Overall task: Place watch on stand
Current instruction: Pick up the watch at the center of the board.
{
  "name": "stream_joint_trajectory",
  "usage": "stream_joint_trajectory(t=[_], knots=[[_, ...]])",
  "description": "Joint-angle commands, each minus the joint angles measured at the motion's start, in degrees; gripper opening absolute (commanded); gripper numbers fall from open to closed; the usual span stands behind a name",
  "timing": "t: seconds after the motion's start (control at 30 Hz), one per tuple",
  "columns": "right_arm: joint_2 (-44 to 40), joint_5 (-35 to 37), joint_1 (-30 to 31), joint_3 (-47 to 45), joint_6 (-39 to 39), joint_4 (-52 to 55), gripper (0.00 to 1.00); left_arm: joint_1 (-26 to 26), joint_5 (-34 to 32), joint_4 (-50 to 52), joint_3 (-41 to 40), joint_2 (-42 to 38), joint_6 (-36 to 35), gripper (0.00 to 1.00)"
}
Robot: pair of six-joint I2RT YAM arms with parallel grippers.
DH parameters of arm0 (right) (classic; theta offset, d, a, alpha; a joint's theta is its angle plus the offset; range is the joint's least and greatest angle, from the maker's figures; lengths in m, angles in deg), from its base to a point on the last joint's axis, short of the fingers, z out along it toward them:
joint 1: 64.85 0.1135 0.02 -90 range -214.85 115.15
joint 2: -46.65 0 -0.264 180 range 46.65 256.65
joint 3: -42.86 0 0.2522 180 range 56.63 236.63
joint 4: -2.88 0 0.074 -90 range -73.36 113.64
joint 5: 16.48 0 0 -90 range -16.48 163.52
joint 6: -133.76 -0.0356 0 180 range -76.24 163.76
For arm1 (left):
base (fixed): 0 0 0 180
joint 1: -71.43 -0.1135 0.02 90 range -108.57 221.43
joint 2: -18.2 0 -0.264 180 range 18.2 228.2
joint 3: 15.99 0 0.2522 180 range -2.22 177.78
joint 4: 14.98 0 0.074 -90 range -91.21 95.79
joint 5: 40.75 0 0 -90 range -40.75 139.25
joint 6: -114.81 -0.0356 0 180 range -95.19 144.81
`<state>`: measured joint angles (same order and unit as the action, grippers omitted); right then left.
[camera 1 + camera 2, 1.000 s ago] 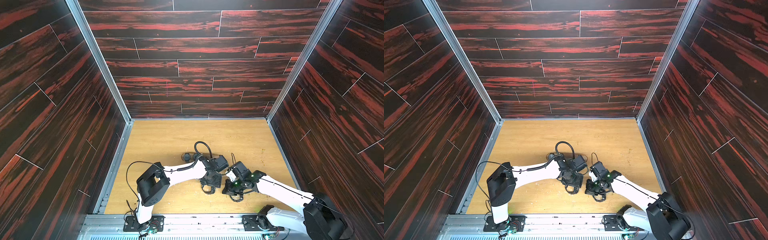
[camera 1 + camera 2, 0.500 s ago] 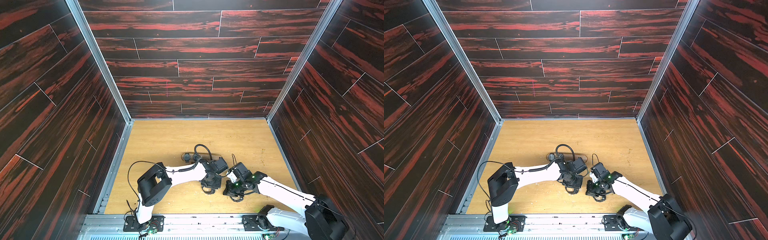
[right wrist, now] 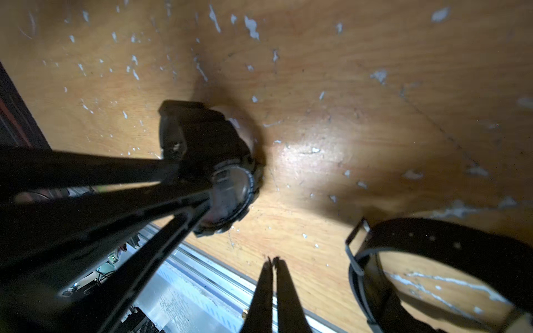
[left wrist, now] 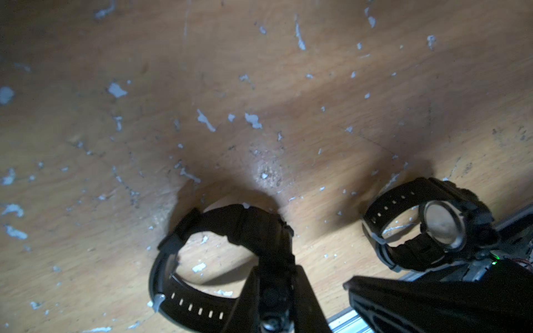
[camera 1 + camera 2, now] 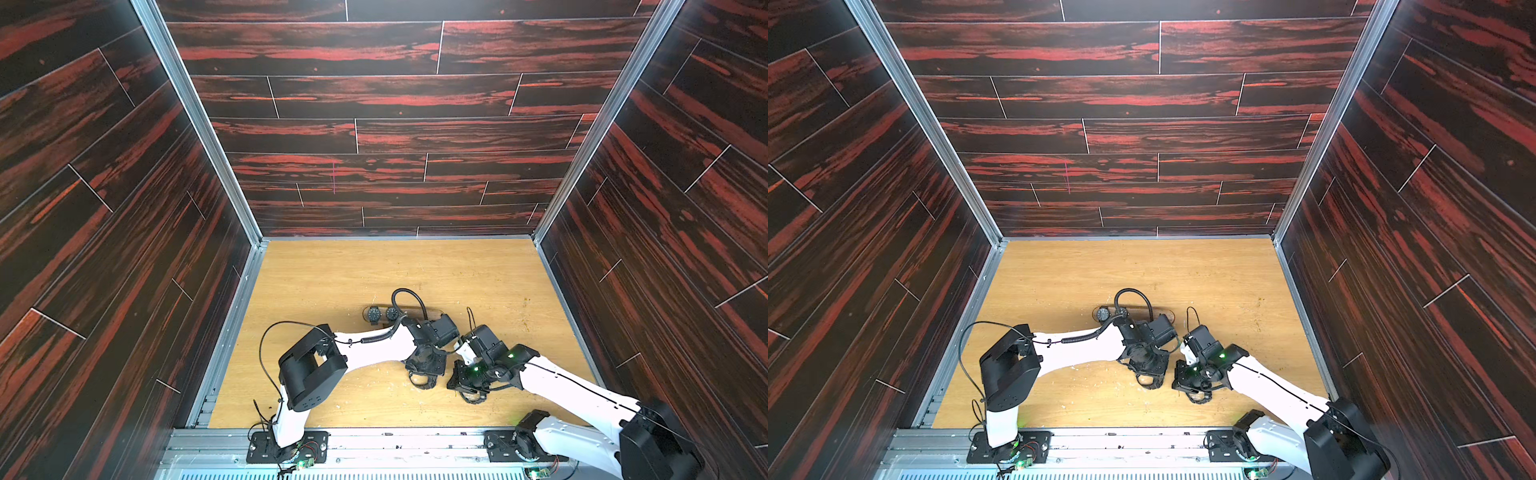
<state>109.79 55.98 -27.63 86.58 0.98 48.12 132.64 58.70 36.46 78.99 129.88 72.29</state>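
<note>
A black watch (image 4: pixel 230 253) lies on the wooden table near its front edge, and my left gripper (image 4: pixel 277 291) is shut on its case. In both top views the left gripper (image 5: pixel 423 370) points down over that watch (image 5: pixel 1148 381). A second black watch (image 3: pixel 432 274) lies just right of it, beside my right gripper (image 3: pixel 272 263), which is shut with nothing between its fingers. The stand (image 5: pixel 432 310) is a dark wooden bar behind the left wrist. Two watches (image 5: pixel 374 314) hang on its left part. The left arm hides the bar's middle.
The table (image 5: pixel 332 282) is light wood with white flecks. Dark red-black walls (image 5: pixel 415 145) enclose it on three sides. An aluminium rail (image 5: pixel 395 440) runs along the front edge, close to both grippers. The two wrists are nearly touching.
My left gripper's jaws have closed onto the watch under it. Both arms have stayed almost in place, and the right gripper stays shut.
</note>
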Motion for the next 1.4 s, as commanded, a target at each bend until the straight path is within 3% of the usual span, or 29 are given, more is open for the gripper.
stream_joint_trajectory(t=[0.0,0.27,0.4,0.53,0.9,1.37], knots=[[-1.66,-0.33,-0.50,2.36,1.02,2.74,0.09,-0.30,0.03,3.41,3.93,-1.19,-2.30,0.09],[-6.94,-6.67,-9.24,15.01,6.24,9.39,0.13,-6.23,2.59,5.48,7.84,-10.87,-5.91,0.09],[-7.81,-15.65,-17.79,20.17,7.89,8.25,0.16,-10.56,4.37,2.91,8.01,-17.45,-8.68,0.09],[-5.47,-27.94,-23.75,22.62,5.18,0.18,0.19,-14.97,6.68,-3.30,7.24,-22.38,-10.74,0.09],[5.51,-37.09,-24.01,31.19,2.74,-15.56,0.33,-27.28,25.43,-6.96,12.46,-21.94,-12.32,0.09],[17.73,-33.91,-18.51,41.50,2.46,-19.66,0.45,-33.02,36.28,-12.47,15.30,-16.49,-10.75,0.09]])
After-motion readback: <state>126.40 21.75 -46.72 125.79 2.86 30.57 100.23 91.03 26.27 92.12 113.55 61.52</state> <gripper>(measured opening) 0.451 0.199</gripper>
